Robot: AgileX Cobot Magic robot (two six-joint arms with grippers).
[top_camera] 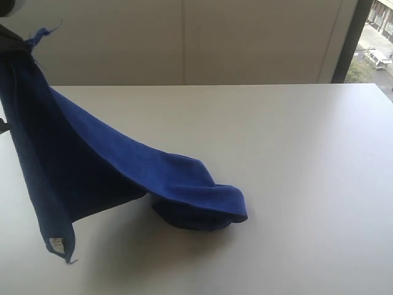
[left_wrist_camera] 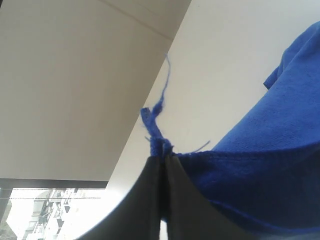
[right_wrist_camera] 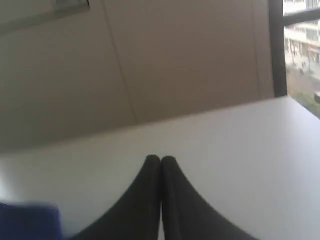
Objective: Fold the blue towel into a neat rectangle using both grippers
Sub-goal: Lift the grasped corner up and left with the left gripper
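Note:
The blue towel (top_camera: pixel 104 166) hangs from its top corner at the upper left of the exterior view and drapes down to the white table (top_camera: pixel 295 160), where its lower end lies bunched near the middle. A small white tag (top_camera: pixel 56 244) shows at its hanging lower corner. My left gripper (left_wrist_camera: pixel 163 154) is shut on a frayed corner of the blue towel (left_wrist_camera: pixel 270 170), with loose threads sticking out past the fingertips; only a dark bit of it (top_camera: pixel 11 34) shows in the exterior view. My right gripper (right_wrist_camera: pixel 160 161) is shut and empty above bare table, out of the exterior view.
A pale wall (top_camera: pixel 184 37) runs behind the table's far edge. A window with a dark frame (top_camera: pixel 353 43) stands at the back right. In the right wrist view a blurred patch of blue cloth (right_wrist_camera: pixel 30 220) lies off to one side.

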